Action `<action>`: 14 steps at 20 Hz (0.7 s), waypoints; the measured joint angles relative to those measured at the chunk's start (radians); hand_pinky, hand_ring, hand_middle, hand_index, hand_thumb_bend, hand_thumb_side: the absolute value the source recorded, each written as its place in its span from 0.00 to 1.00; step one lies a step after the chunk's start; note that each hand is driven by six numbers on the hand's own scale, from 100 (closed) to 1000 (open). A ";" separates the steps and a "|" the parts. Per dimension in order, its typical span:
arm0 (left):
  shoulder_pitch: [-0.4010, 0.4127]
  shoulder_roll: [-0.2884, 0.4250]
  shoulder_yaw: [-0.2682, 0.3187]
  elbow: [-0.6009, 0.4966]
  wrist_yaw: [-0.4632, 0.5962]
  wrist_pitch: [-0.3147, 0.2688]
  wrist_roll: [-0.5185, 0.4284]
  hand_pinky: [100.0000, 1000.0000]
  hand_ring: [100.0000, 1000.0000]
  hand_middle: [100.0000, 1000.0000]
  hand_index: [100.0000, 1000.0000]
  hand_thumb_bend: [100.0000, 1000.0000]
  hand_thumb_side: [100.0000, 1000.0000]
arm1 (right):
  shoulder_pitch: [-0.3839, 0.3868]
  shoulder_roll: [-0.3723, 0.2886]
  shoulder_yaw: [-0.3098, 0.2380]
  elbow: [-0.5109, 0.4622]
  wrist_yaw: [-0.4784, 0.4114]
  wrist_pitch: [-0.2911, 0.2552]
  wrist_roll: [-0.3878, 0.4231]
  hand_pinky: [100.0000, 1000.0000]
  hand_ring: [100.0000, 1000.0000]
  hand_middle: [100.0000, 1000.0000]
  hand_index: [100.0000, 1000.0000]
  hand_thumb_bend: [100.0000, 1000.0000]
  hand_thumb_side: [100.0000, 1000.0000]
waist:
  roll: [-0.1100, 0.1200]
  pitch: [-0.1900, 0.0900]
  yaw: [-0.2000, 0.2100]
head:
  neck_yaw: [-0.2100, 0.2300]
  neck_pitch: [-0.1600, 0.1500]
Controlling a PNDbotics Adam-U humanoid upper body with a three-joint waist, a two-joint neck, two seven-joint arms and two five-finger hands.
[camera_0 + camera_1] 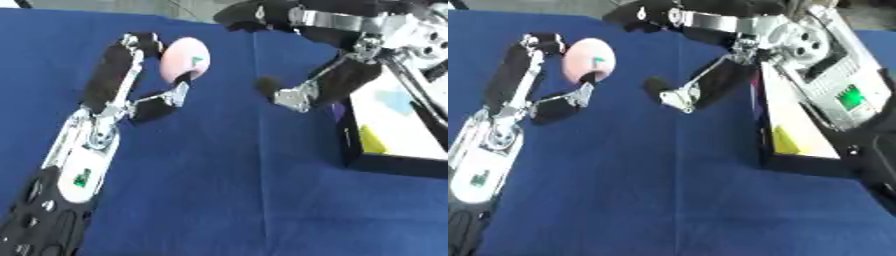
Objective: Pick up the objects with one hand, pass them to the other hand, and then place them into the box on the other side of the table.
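Between left robot hand (131,95) fingertips, pink ball (185,59).

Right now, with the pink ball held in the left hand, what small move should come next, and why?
Probably bring the left hand rightward toward the right hand. Its fingers pinch the pink ball, the right hand is open with a gap of blue table between them, and the box lies on the right.

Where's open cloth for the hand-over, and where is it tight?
Bare blue cloth spans the near middle, between the left hand holding the pink ball and the box. It is tight at the box's near-left corner, under the right hand.
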 measured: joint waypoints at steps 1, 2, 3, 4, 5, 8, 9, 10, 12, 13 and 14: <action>0.000 -0.003 -0.005 -0.002 -0.010 -0.011 0.006 0.72 0.49 0.35 0.46 0.00 0.13 | -0.004 0.005 0.002 0.012 0.008 0.000 -0.011 1.00 1.00 1.00 1.00 0.00 0.00 | -0.001 0.001 0.003 | -0.005 0.000; 0.000 -0.005 -0.010 -0.005 -0.019 -0.022 0.013 0.72 0.49 0.35 0.46 0.00 0.12 | -0.005 0.008 0.005 0.022 0.015 0.000 -0.022 1.00 1.00 1.00 1.00 0.00 0.00 | -0.002 0.001 0.005 | -0.010 0.000; 0.000 -0.007 -0.015 -0.007 -0.027 -0.032 0.019 0.72 0.49 0.35 0.46 0.00 0.11 | -0.008 0.012 0.007 0.031 0.022 0.000 -0.033 1.00 1.00 1.00 1.00 0.00 0.00 | -0.003 0.002 0.008 | -0.014 0.000; 0.000 -0.011 -0.020 -0.009 -0.034 -0.042 0.026 0.72 0.49 0.35 0.46 0.00 0.11 | -0.012 0.015 0.009 0.041 0.028 -0.001 -0.041 1.00 1.00 1.00 1.00 0.00 0.00 | -0.005 0.004 0.011 | -0.018 0.000; 0.000 -0.011 -0.024 -0.012 -0.041 -0.052 0.031 0.72 0.49 0.35 0.46 0.00 0.11 | -0.013 0.017 0.012 0.049 0.034 -0.002 -0.047 1.00 1.00 1.00 1.00 0.00 0.00 | -0.006 0.005 0.015 | -0.021 0.000; 0.000 -0.016 -0.036 -0.013 -0.049 -0.078 0.047 0.72 0.49 0.35 0.46 0.00 0.11 | -0.017 0.025 0.020 0.069 0.052 -0.008 -0.055 1.00 1.00 1.00 1.00 0.00 0.00 | -0.006 0.006 0.023 | -0.032 0.000; 0.000 -0.020 -0.040 -0.014 -0.050 -0.087 0.052 0.72 0.49 0.35 0.46 0.00 0.11 | -0.020 0.027 0.024 0.076 0.057 -0.010 -0.054 1.00 1.00 1.00 1.00 0.00 0.00 | -0.007 0.006 0.026 | -0.036 0.000; -0.001 -0.022 -0.044 -0.016 -0.050 -0.097 0.057 0.73 0.49 0.35 0.46 0.00 0.10 | -0.021 0.032 0.026 0.082 0.064 -0.012 -0.053 1.00 1.00 1.00 1.00 0.00 0.00 | -0.008 0.007 0.028 | -0.040 0.000; -0.006 -0.028 -0.051 -0.018 -0.052 -0.115 0.067 0.73 0.50 0.35 0.46 0.00 0.10 | -0.021 0.039 0.033 0.095 0.074 -0.016 -0.046 1.00 1.00 1.00 1.00 0.00 0.00 | -0.012 0.010 0.033 | -0.045 0.000; -0.009 -0.031 -0.053 -0.018 -0.054 -0.123 0.072 0.73 0.50 0.35 0.46 0.00 0.10 | -0.023 0.043 0.037 0.101 0.079 -0.019 -0.042 1.00 1.00 1.00 1.00 0.00 0.00 | -0.013 0.010 0.035 | -0.046 0.000; -0.010 -0.034 -0.055 -0.018 -0.055 -0.129 0.076 0.73 0.50 0.35 0.46 0.00 0.10 | -0.025 0.046 0.039 0.108 0.083 -0.021 -0.038 1.00 1.00 1.00 1.00 0.00 0.00 | -0.013 0.010 0.037 | -0.048 0.000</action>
